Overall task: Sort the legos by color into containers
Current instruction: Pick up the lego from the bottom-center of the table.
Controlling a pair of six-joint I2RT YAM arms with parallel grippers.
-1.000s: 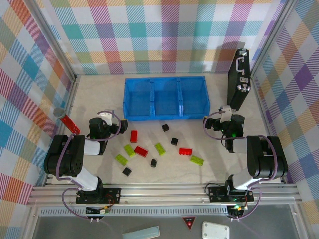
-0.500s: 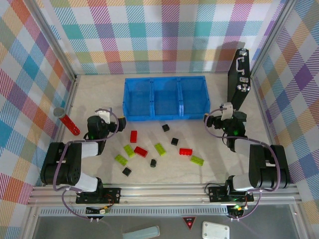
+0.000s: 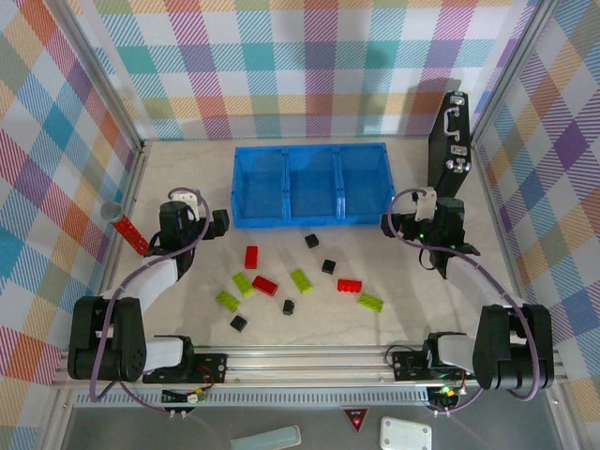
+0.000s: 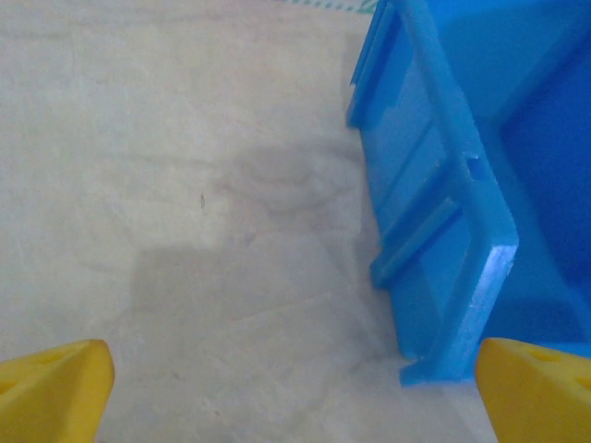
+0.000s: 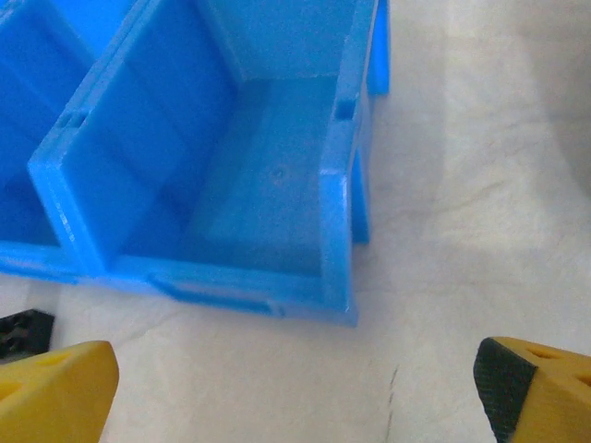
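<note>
- Overhead, legos (image 3: 264, 285) lie loose on the table (image 3: 422, 309) before the tray (image 3: 309, 223), none sorted. The left gripper (image 3: 222, 223) and right gripper (image 3: 388, 226) hover spread wide, empty, at its near corners.
- Left wrist: the tray corner sits just ahead of one yellow finger (image 4: 536, 388); dropping here could clip the wall.
- Right wrist: same risk at the other corner; a black lego (image 5: 23, 332) lies nearby.

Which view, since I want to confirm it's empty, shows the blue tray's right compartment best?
Right wrist view: the right compartment sits close, its floor bare. The top external view shows it small, from above. The left wrist view catches the tray's left end.
</note>
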